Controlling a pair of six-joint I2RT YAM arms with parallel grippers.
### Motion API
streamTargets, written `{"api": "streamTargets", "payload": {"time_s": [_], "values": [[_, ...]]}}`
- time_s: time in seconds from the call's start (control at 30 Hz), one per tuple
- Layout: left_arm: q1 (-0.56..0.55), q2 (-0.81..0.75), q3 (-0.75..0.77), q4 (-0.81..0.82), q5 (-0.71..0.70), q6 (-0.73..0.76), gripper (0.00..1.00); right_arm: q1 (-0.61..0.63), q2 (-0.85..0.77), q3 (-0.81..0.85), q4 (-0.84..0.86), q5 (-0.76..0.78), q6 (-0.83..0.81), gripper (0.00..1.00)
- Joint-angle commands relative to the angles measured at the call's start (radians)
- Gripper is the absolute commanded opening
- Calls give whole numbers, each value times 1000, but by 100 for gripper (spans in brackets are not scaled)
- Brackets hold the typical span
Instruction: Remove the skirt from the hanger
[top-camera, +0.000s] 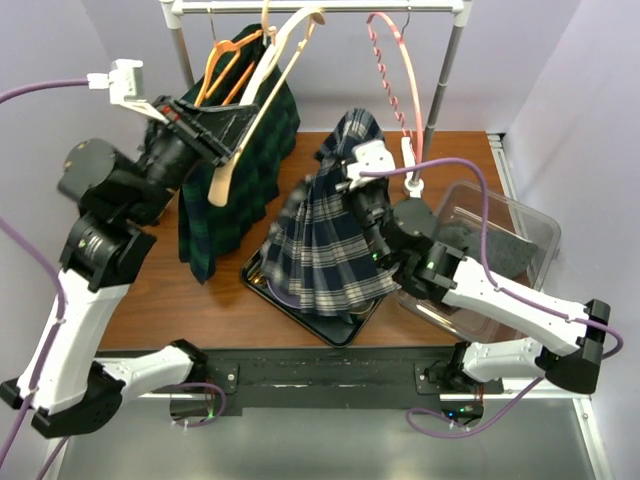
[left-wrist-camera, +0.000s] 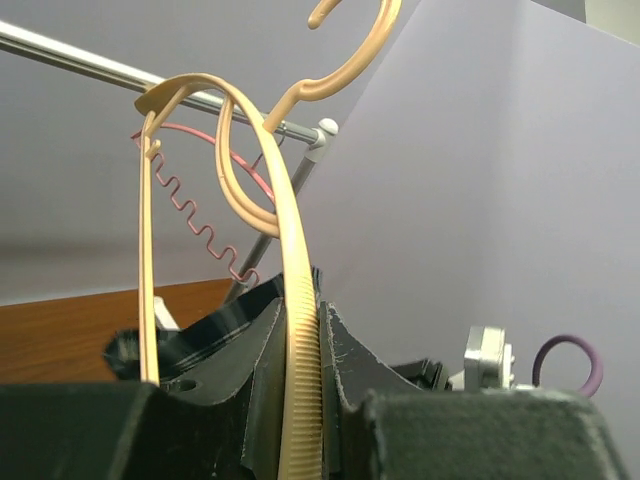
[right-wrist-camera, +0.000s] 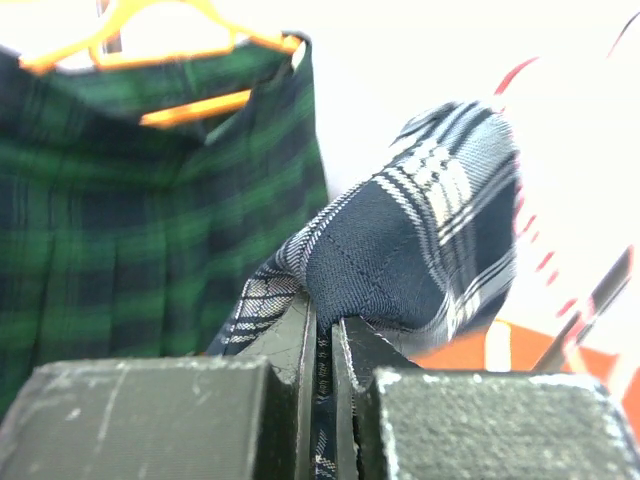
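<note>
My left gripper (top-camera: 215, 135) is shut on one arm of a beige plastic hanger (top-camera: 262, 95) and holds it tilted in front of the rack. In the left wrist view the ribbed hanger (left-wrist-camera: 300, 330) runs up between the closed fingers (left-wrist-camera: 345, 380), and no cloth hangs on it. A navy and white plaid skirt (top-camera: 320, 240) drapes down onto a black tray (top-camera: 260, 275). Its top edge is pinched in my right gripper (top-camera: 350, 165). The right wrist view shows the skirt (right-wrist-camera: 420, 230) bunched above the right gripper (right-wrist-camera: 322, 340), with cloth between the closed jaws.
A green plaid skirt (top-camera: 240, 180) hangs from an orange hanger (top-camera: 225, 60) on the metal rail (top-camera: 330, 8). A red and white hanger (top-camera: 395, 60) hangs at the rail's right end. A clear plastic bin (top-camera: 500, 240) holding dark cloth stands at the right.
</note>
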Motion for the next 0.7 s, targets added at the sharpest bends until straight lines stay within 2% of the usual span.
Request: {"api": "streamTargets", "payload": {"time_s": [0.0, 0.13, 0.3, 0.37, 0.5, 0.67], "values": [[4, -88, 15, 24, -23, 78, 0, -11, -32, 202, 35, -136, -106, 0], [4, -113, 3, 4, -77, 116, 0, -12, -24, 325, -30, -187, -145, 0], [6, -99, -8, -1, -78, 128, 0, -12, -72, 460, -140, -236, -108, 0], [6, -96, -9, -4, -90, 133, 0, -12, -92, 495, -214, -239, -61, 0], [6, -97, -9, -10, -100, 141, 0, -12, -136, 663, -463, -271, 22, 0], [6, -88, -28, 5, -75, 119, 0, -11, -175, 771, -610, -274, 45, 0]]}}
